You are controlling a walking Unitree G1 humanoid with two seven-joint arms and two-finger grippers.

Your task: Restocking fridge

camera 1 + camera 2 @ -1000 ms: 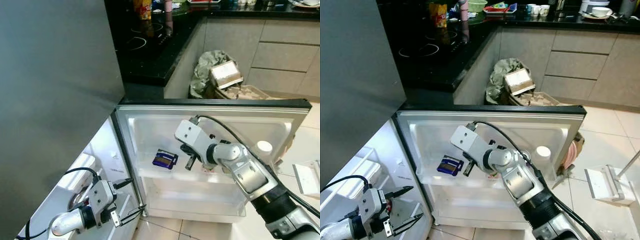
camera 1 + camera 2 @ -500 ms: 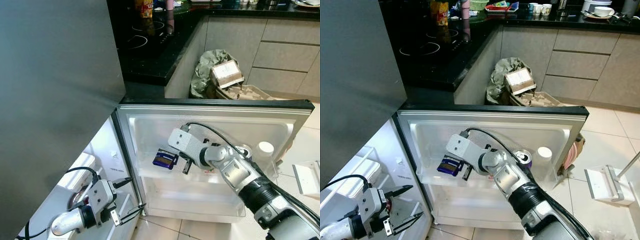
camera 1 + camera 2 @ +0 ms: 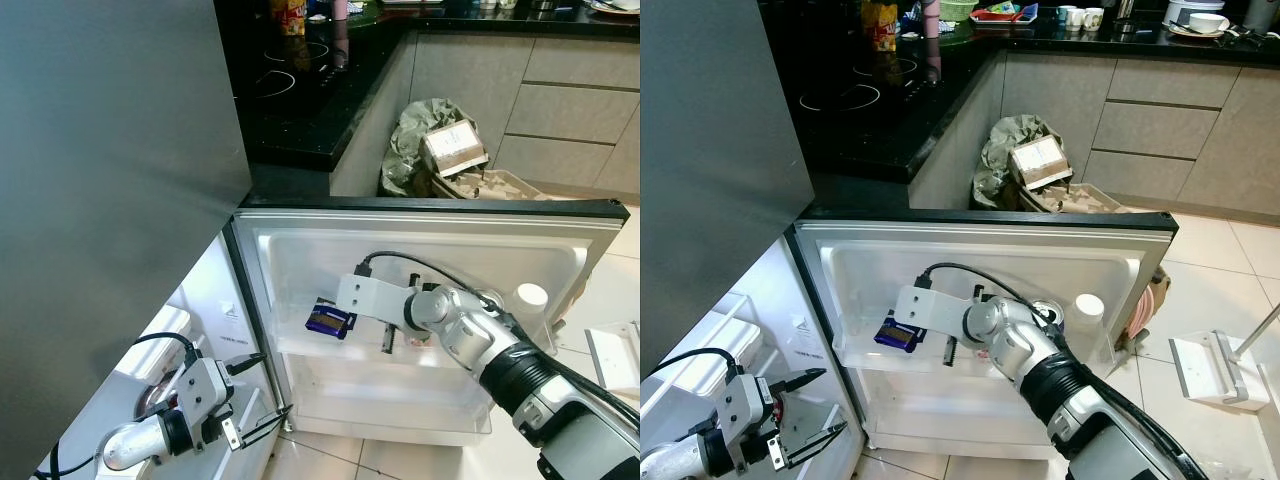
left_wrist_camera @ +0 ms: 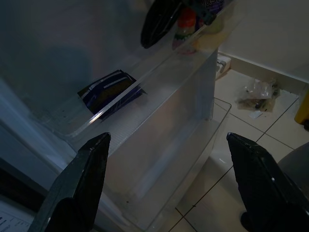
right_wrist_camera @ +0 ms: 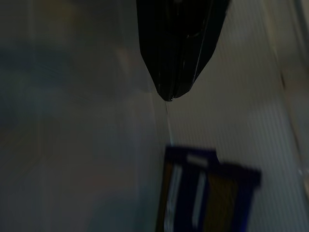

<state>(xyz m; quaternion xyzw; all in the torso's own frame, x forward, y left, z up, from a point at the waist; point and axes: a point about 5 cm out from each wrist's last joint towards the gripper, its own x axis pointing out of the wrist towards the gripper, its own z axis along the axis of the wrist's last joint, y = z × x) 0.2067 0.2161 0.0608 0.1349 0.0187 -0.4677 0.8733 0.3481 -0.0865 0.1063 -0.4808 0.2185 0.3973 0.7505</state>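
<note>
A dark blue packet [image 3: 330,320] lies in the open fridge door's upper shelf [image 3: 300,345] (a can [image 3: 1048,314] stands further along). Right gripper [image 3: 389,341] hangs beside it, jaws closed; left gripper [image 3: 262,393], jaws wide, waits low.

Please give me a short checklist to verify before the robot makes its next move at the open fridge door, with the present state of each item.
1. Fridge door open, upper shelf reachable: ok.
2. Blue packet lies inside the upper shelf, not over its edge: ok.
3. Right claw shut and empty, beside the packet: ok; whether it touches the packet: cannot tell.
4. Can and white-capped bottle stand upright on the same shelf, to the right of the arm: ok.
5. Left claw open, empty, low by the door's hinge side: ok.
6. Lower door shelf free for more items: ok.
</note>
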